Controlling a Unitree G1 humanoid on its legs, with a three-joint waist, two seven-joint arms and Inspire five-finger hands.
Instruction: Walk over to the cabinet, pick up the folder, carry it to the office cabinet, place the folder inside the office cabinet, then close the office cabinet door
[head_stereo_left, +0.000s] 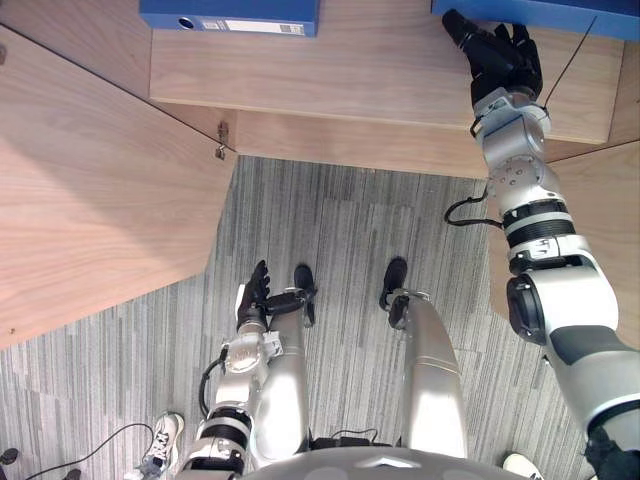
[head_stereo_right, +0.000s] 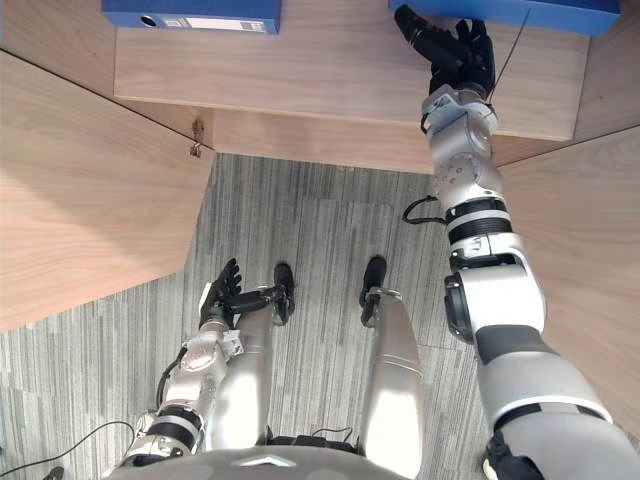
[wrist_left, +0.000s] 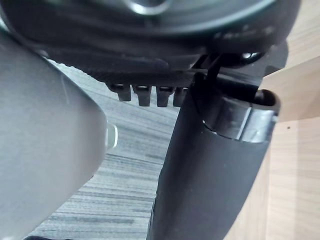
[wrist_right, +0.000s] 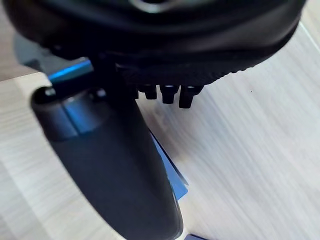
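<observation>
Slippage looms: the right hand, fingers apart against the far-right folder, may shove it deeper rather than grip.

Deep blue on the folder beside the black right hand. Same blue on the second folder, with a white label strip and a dark round hole along its spine. Pale honey-brown with fine, straight wood grain across the cabinet shelf and the cabinet door; dull silver on the small latch at the door's edge. Grey on the carpet floor, streaked in thin lighter and darker lines, in panels with streaks all running the same way. Black again on the left hand. White with dark laces on a person's shoe.
</observation>
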